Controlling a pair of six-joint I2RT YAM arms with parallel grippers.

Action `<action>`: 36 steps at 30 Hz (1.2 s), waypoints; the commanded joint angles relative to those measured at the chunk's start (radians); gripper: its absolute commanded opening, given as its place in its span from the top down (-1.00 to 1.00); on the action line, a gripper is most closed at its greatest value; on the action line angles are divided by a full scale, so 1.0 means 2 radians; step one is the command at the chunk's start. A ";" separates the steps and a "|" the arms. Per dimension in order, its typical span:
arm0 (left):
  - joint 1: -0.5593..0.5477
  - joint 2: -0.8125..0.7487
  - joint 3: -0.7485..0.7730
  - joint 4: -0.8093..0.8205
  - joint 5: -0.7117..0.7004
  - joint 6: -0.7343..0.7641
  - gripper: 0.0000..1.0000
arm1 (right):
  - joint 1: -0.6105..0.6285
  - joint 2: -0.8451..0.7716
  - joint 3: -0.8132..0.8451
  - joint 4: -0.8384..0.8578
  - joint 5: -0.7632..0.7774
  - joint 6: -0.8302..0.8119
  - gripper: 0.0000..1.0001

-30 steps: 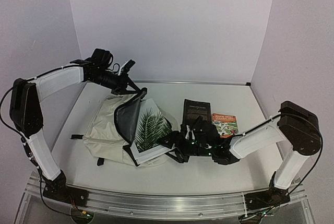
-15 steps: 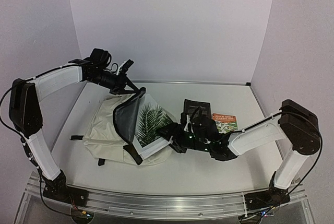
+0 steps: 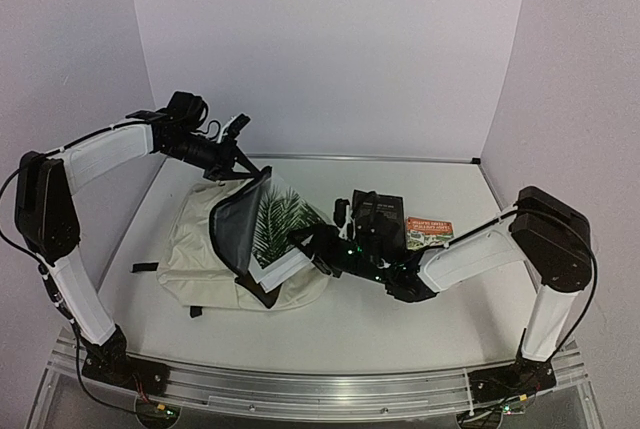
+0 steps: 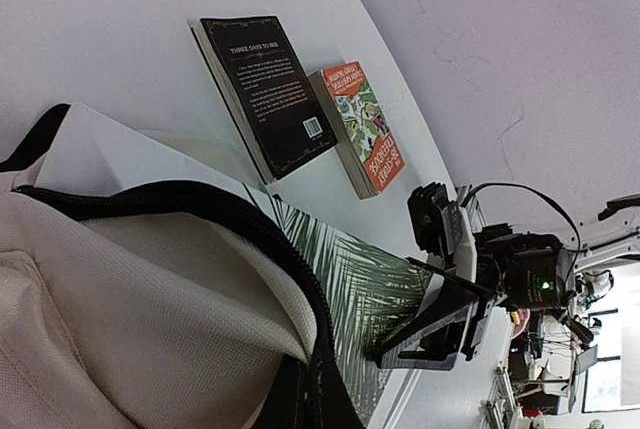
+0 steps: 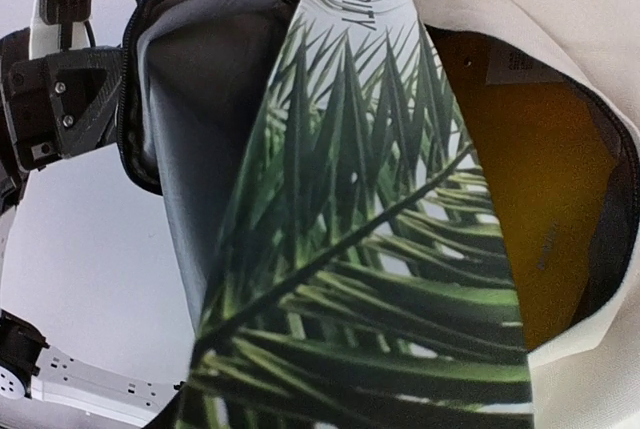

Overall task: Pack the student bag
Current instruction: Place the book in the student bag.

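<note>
We see soft, even overhead light, faint shadows on the table (image 3: 400, 319) under the student bag (image 3: 200, 244), top view sharp with slightly bowed edges, palm-leaf book (image 5: 360, 249) a bit soft up close in right wrist, blown-out glare in left wrist's lower right.

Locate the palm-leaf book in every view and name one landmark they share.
Top external: palm-leaf book centre-left, in the mouth of the student bag.
Left wrist: lower centre, past the black zipper trim.
Right wrist: fills the centre.
Shared landmark: that zipper trim, bordering the book in all three.
</note>
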 commanded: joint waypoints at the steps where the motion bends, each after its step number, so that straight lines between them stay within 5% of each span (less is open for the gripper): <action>1: 0.012 -0.042 0.073 -0.069 0.033 0.044 1.00 | -0.006 -0.051 -0.013 0.030 0.010 -0.012 0.25; 5: 0.021 -0.045 0.124 -0.138 0.043 0.072 1.00 | -0.022 -0.100 -0.032 -0.001 -0.003 -0.015 0.42; 18: 0.031 -0.019 0.234 -0.308 0.077 0.165 1.00 | -0.062 -0.157 0.010 -0.172 -0.208 -0.088 0.46; 28: 0.022 0.019 0.238 -0.295 0.095 0.150 1.00 | -0.053 -0.131 0.024 -0.198 -0.327 -0.149 0.46; 36: -0.048 0.120 0.318 -0.291 0.072 0.171 1.00 | -0.042 -0.127 0.031 -0.161 -0.347 -0.158 0.45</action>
